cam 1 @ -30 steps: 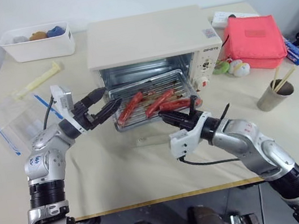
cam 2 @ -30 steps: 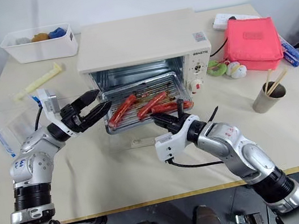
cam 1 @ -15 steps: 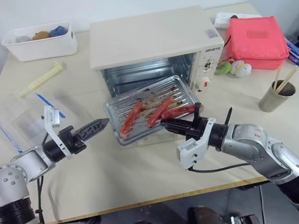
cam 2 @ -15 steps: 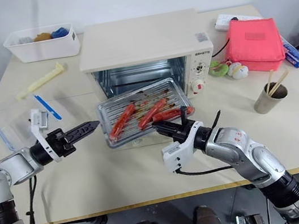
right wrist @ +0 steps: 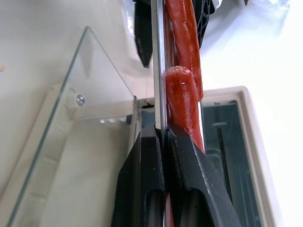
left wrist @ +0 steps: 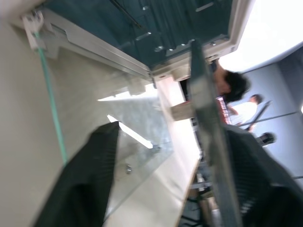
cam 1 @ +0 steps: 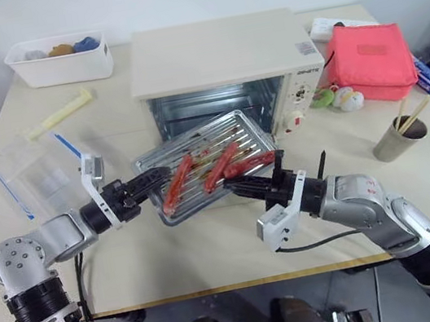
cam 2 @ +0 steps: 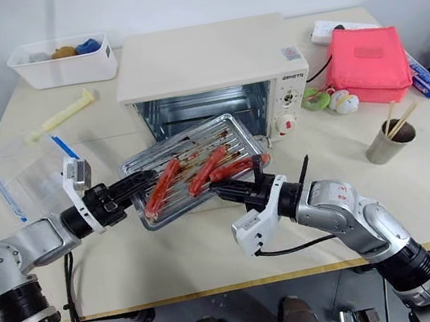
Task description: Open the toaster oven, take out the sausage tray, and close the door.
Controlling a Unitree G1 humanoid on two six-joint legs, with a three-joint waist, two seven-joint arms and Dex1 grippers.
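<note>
Hovering in front of the cream-white boxy toaster oven [cam 1: 224, 64], the shallow ridged silver sausage tray [cam 1: 205, 175] with long red sausages is carried clear of the table, tilted. Its near right edge is pinched between the clenched black fingers of the right gripper [cam 1: 244, 187]. At its left edge the left gripper [cam 1: 157, 183] is seen with a finger on either side of the rim; whether it clamps cannot be told. The glass door [right wrist: 71, 142] is folded down flat below the tray
</note>
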